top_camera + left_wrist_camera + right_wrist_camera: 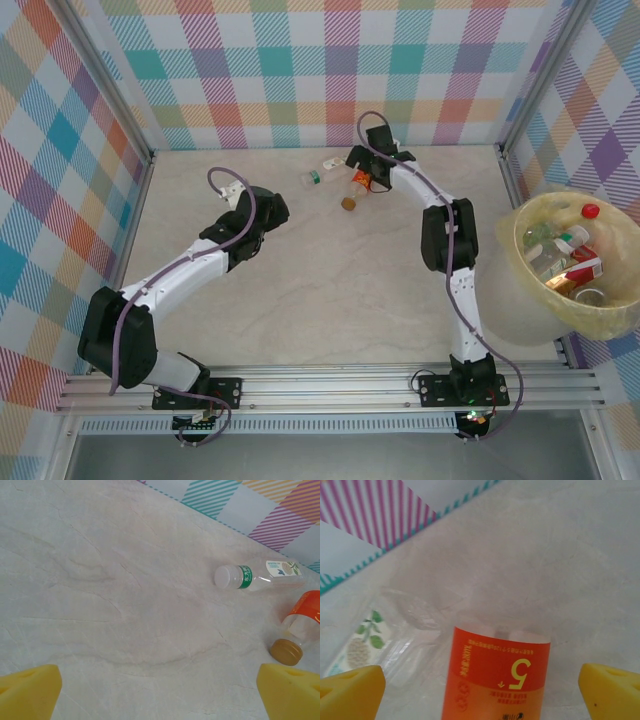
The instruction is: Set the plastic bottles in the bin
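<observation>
Since two plastic bottles lie out on the surface (330,290), the task looks mostly done but not finished.

Left to right in the top view:
- green-band bottle (315,178), on its side near the far wall, white cap towards the left
- orange-label bottle (360,181) just beside it to the right, on its side, gold cap pointing towards the near edge
- bin (512,300) at the far right edge, well apart from both, holding a heap of bottles; I can't count them exactly

Remaining, as I judge it: those two pickups and two drops. I can't make out any other loose bottle.

Left fingers (30,692): spread wide, holding nothing. They hang over bare surface. In the left wrist view both bottles sit ahead and off to the right, the green-band bottle (260,575) further out and the orange-label one (300,627) nearer the right pad. Neither is between the pads.

Right fingers (612,690): spread wide, not clamped. The orange-label bottle (495,680) lies in the gap between the pads, roughly centred, with daylight on each side. The green-band bottle (370,642) sits left of it, outside the gap. Looks lined up for a grasp on the orange one.
</observation>
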